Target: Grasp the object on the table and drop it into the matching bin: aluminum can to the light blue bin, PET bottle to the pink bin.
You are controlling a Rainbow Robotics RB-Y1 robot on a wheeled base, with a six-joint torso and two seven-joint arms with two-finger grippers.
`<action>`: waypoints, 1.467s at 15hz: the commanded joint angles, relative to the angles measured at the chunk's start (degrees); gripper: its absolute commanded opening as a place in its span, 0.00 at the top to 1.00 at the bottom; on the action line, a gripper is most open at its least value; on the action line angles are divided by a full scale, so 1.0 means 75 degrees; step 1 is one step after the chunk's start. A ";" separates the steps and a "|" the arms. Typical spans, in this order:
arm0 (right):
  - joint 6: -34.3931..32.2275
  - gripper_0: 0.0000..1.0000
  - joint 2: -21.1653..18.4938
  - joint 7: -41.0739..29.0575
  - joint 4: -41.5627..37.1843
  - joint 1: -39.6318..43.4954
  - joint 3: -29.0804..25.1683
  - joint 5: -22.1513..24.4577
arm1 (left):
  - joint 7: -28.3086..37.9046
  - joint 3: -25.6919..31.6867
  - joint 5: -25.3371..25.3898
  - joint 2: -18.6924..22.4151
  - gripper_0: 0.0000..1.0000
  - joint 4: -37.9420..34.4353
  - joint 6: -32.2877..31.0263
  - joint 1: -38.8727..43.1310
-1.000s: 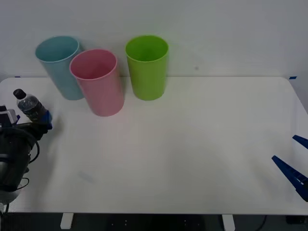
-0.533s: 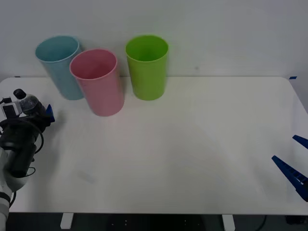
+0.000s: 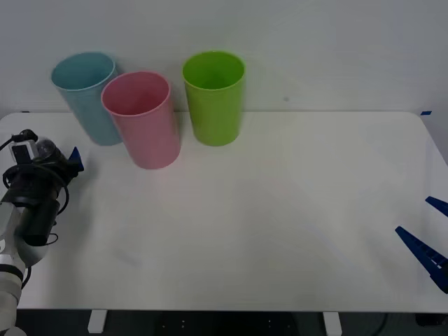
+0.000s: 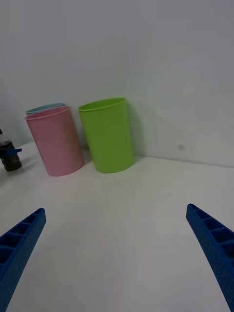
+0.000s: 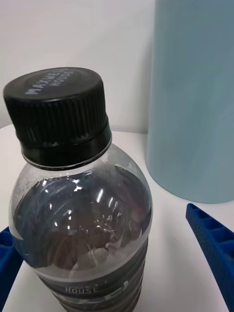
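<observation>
The PET bottle (image 3: 43,148) stands upright near the table's (image 3: 280,210) left edge, with dark liquid and a black cap. My left gripper (image 3: 50,157) is open around it. In the left wrist view the bottle (image 5: 83,219) fills the space between the blue fingers (image 5: 214,248), with a gap on one side. The light blue bin (image 3: 87,98) stands just behind the bottle. Beside it, nearer the middle, is the pink bin (image 3: 143,122). My right gripper (image 3: 413,215) hangs open at the table's right edge, far from the bottle.
A green bin (image 3: 215,98) stands to the right of the pink one, all three in a row at the back left. The right wrist view shows the pink bin (image 4: 56,144), the green bin (image 4: 107,136) and the bottle (image 4: 9,155) far off.
My left arm has moved forward, bringing its fingers up on either side of the bottle. The bottle has stayed in place. The right arm has not moved.
</observation>
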 commanded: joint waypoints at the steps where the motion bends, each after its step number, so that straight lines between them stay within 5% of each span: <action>1: 0.0000 0.00 0.0000 0.0000 0.0000 0.0000 0.0000 0.0000 | 0.0012 0.0007 -0.0001 0.0000 0.56 -0.0001 0.0025 -0.0001; 3: 0.0000 0.00 0.0000 0.0000 0.0000 0.0000 0.0000 0.0000 | 0.0000 -0.0004 -0.0001 0.0000 1.00 -0.0001 0.0060 -0.0001; 12: 0.0000 0.00 0.0000 0.0000 0.0000 0.0000 0.0000 0.0000 | -0.0024 -0.0157 0.0257 0.0094 1.00 -0.0165 -0.0303 0.0198; 22: 0.0000 0.00 0.0000 0.0000 0.0000 0.0000 0.0000 0.0000 | 0.0082 -0.0754 0.1768 0.0481 1.00 -0.2884 -0.0596 0.2296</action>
